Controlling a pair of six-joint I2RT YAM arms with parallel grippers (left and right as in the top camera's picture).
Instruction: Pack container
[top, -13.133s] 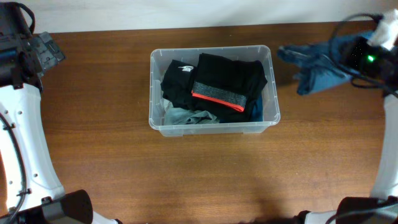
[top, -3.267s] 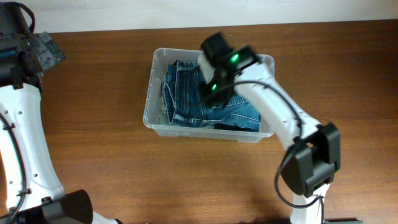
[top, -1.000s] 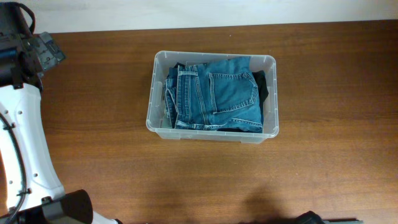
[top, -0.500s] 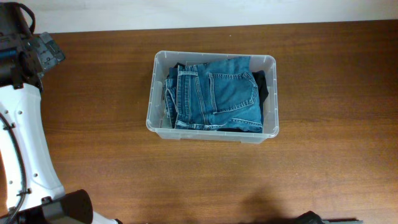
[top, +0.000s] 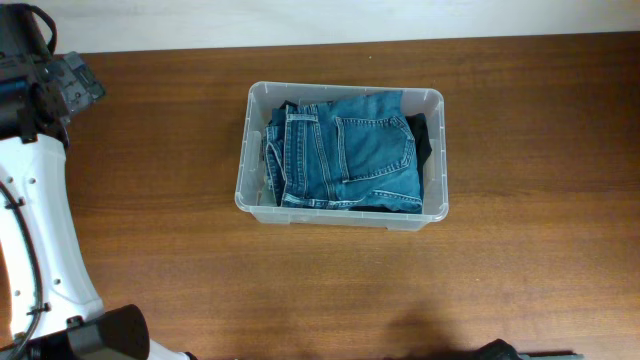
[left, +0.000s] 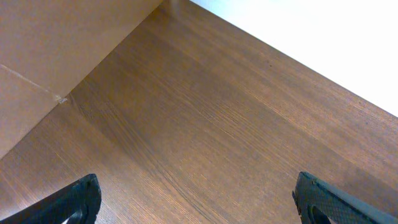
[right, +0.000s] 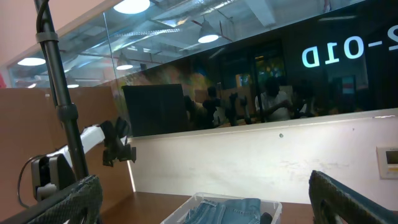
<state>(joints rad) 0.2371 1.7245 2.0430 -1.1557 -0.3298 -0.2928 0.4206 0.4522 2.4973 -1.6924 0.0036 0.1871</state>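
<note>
The container (top: 340, 216) sits mid-counter (top: 150, 260), its long axis running from the left arm's side to the right arm's. The left arm (top: 40, 200) is parked at the far left edge, well apart from it. The left wrist view shows only bare wood below the left jaws, which are spread wide with nothing between them.

The right arm is almost wholly outside the overhead view. Its wrist camera looks level across the room, and the tub's rim (right: 205, 214) shows low and centre there, ahead of and below the right jaws. These too stand wide apart, empty. By that view the right arm is the one lined up on the container, though which arm is actually nearer I cannot tell.

Inside the container, folded jeans (top: 345, 150) lie on top and cover most of the opening, the waistband toward the left wall. A black garment (top: 425, 140) shows in the strip along the right wall, and a little dark cloth shows at the far-left corner. What lies beneath the jeans is hidden.

No loose clothing shows on the counter, so the packing looks done or nearly so. If any move remains it is probably a press on the jeans — and that would call for a reach down and forward from the right side.
</note>
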